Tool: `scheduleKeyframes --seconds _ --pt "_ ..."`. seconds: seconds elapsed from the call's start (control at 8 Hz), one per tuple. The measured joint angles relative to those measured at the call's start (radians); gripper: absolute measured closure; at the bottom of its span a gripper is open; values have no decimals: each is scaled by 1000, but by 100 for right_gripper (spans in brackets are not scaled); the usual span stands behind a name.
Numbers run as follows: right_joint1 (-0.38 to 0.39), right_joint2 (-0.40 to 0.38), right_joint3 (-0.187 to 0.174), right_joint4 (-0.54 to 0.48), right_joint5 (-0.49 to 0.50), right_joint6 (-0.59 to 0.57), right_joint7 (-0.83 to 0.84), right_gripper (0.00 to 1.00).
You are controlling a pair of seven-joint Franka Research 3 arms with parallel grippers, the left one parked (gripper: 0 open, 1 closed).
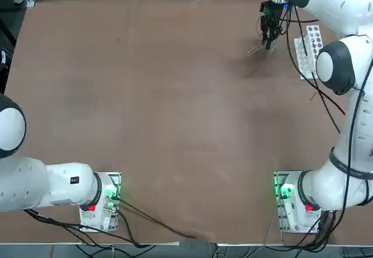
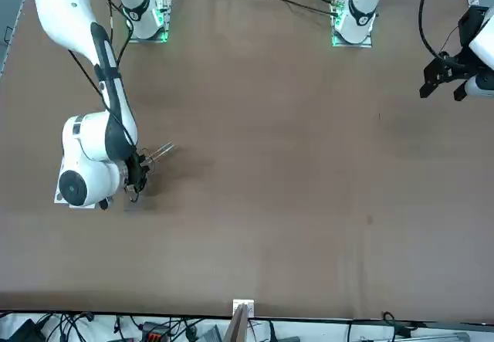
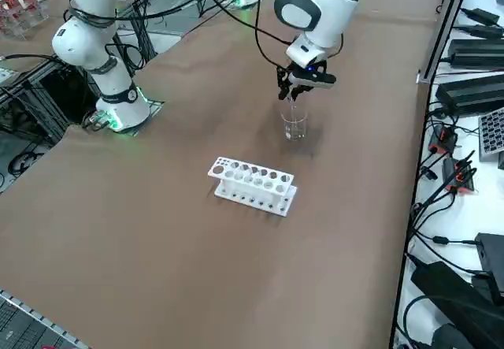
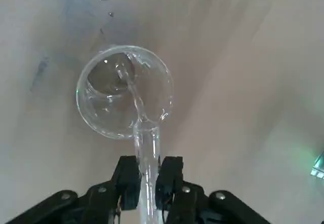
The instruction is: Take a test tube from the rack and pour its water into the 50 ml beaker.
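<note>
My right gripper (image 4: 148,176) is shut on the test tube (image 4: 147,148), a slim clear tube tipped mouth-down over the 50 ml beaker (image 4: 101,115). A thin stream of water (image 4: 132,90) runs from the tube's mouth into the beaker. In the right side view the gripper (image 3: 295,89) hangs directly above the small clear beaker (image 3: 295,126), at the far right part of the table. The white rack (image 3: 253,185) with rows of round holes lies on the table nearer the robot's right side, apart from the beaker. From overhead, the gripper (image 1: 268,36) sits just left of the rack (image 1: 309,48).
Black cables hang from the right arm over the rack (image 1: 303,42). The brown table (image 1: 175,106) spreads wide to the left of the gripper. Equipment and cables line the white worktop past the table's right edge (image 3: 465,89).
</note>
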Motion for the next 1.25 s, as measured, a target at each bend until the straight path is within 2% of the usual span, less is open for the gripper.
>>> scheduleKeyframes --seconds 1.25 --pt "-52 0 0 -2 89 -23 -126 80"
